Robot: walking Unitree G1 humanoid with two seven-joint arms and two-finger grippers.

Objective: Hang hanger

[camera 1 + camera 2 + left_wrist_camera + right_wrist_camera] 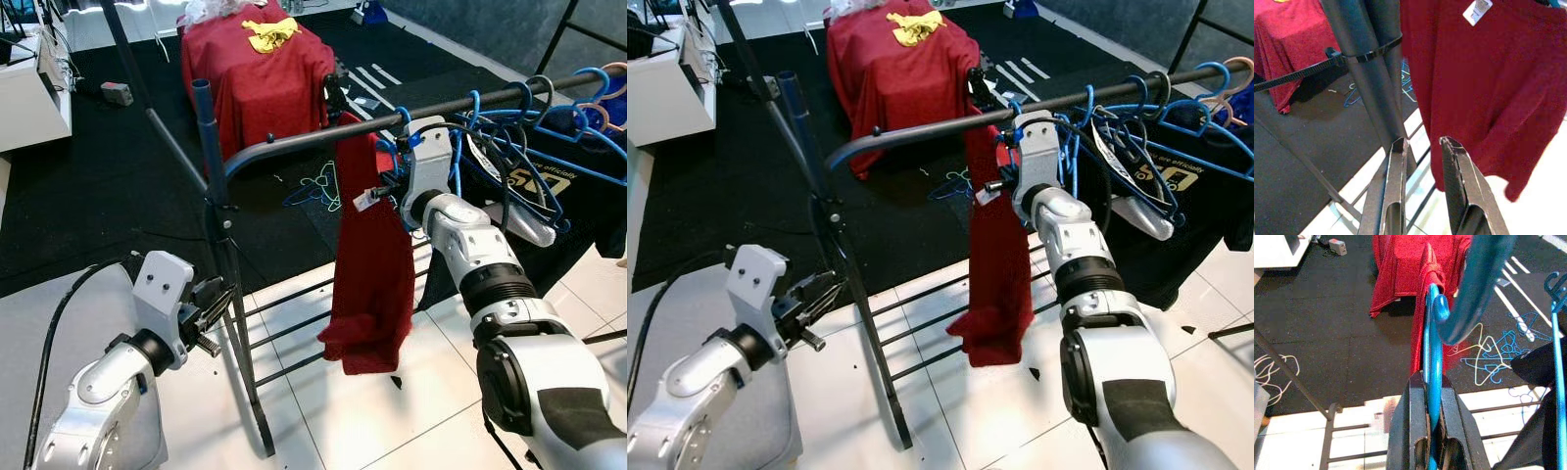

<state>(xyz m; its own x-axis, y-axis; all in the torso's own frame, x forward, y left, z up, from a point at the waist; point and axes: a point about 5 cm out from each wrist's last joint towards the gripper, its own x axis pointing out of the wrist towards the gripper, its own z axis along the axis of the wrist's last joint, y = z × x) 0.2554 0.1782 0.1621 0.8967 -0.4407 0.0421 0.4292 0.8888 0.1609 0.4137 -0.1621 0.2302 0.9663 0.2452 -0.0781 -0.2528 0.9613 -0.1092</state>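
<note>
A red shirt (372, 255) hangs from a blue hanger (1432, 333) at the dark rail (294, 140) of the clothes rack. My right gripper (1431, 382) is shut on the hanger's neck just under the rail, also seen as right gripper (389, 184). The hanger's hook (403, 117) curls up at the rail; I cannot tell whether it rests on it. My left gripper (220, 302) is low beside the rack's upright post (208, 137). Its fingers (1396, 161) stand slightly apart with nothing between them.
Dark garments on several blue hangers (549, 166) crowd the rail's right end. A red-draped table (260, 83) with a yellow cloth (269, 34) stands behind. Loose hangers (318, 186) lie on the black floor. Low rack bars (294, 323) cross the white tiles.
</note>
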